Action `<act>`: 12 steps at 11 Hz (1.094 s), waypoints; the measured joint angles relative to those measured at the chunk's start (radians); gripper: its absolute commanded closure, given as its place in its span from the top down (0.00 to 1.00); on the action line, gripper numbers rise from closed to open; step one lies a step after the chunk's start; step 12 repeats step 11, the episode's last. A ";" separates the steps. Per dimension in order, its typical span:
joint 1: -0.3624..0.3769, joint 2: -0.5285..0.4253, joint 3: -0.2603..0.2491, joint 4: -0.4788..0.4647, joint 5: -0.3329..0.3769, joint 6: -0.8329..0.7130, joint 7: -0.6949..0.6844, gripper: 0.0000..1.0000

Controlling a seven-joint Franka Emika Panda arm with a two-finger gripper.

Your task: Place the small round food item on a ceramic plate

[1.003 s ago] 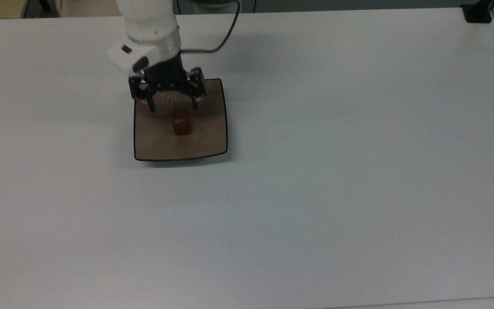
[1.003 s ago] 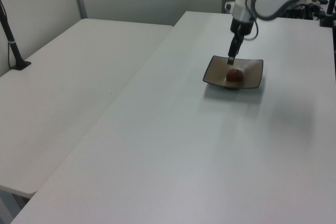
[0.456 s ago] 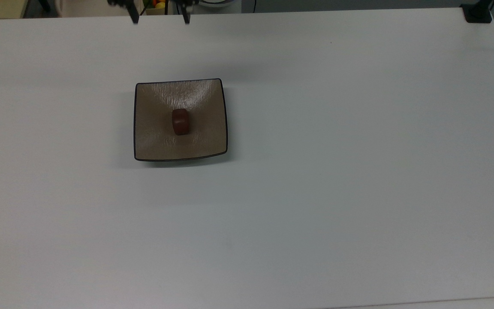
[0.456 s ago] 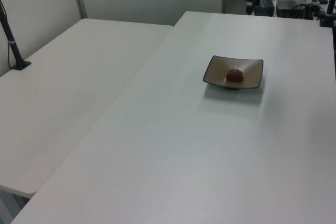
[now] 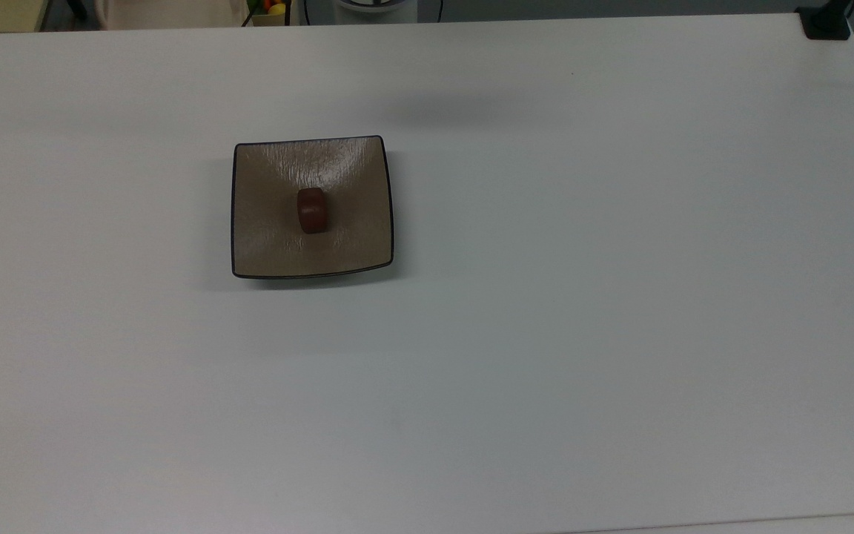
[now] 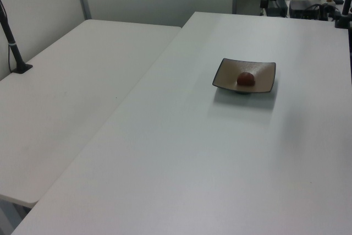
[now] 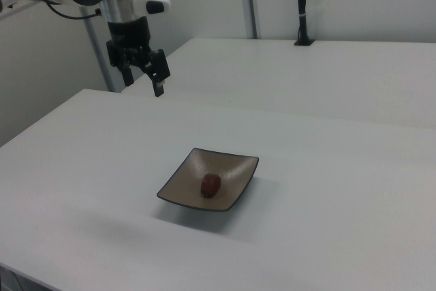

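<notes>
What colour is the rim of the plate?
Thin black rim on the tan-brown plate, clearest in the top view.

White table (image 5: 545,334), matte, plain. Square tan ceramic plate (image 5: 271,245), thin black rim, lies flat on it toward top view's upper left. Second white table (image 6: 71,86) abuts at left view's left, black post (image 6: 14,48) standing on it.

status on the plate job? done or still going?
Looks done: the small round food item lies near the middle of the ceramic plate. Nothing in hand: the hand is open and empty, raised well away from the plate in the right view. Nothing visibly left.
</notes>
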 measured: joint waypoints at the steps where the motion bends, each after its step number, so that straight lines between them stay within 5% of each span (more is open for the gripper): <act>1: 0.009 0.000 0.008 -0.003 0.000 0.000 0.000 1.00; 4: 0.035 0.000 0.012 -0.045 -0.002 0.078 -0.029 1.00; 7: 0.034 -0.001 -0.003 -0.061 -0.005 0.092 -0.208 1.00; 12: 0.032 -0.006 -0.015 -0.063 -0.005 0.093 -0.238 1.00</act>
